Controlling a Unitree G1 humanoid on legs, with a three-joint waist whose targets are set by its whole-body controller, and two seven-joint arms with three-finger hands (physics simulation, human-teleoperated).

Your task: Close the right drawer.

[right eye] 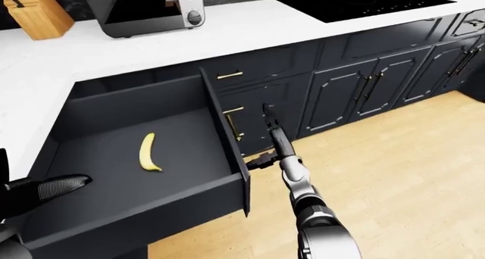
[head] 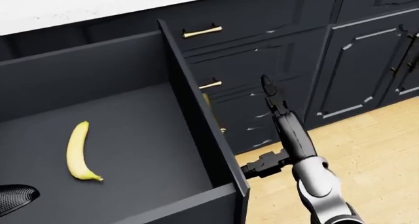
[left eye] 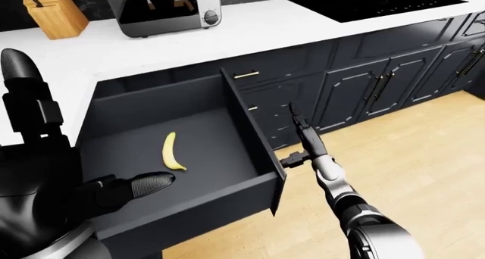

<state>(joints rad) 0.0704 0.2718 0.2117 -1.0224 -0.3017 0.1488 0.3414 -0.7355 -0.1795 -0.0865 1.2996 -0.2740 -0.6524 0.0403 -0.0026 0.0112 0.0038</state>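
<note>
Upper left of the left-eye view: a wooden knife block (left eye: 52,12) and a toaster (left eye: 163,8) stand on the white counter (left eye: 288,29). No brand, label or legible writing shows on either, nor anywhere else.

Lower left, same view: the left hand (left eye: 45,179) fills the corner, fingers spread and holding nothing; one fingertip reaches over the drawer's near rim.

Centre: the right drawer (left eye: 257,140) stands fully pulled out from the dark cabinet run, occupying the left and middle of each view. A banana (head: 78,151) lies flat on its floor, apart from the walls.

Right of centre: the right hand (head: 278,135) hangs just beside the drawer's front panel, fingers extended and gripping nothing; its thumb points toward the panel, and contact cannot be confirmed.

Upper right: a black cooktop (left eye: 379,2) sits flush in the counter.

Assessment: closing is not begun. The whole push inward remains, probably against the drawer's front panel beside the right hand.
</note>
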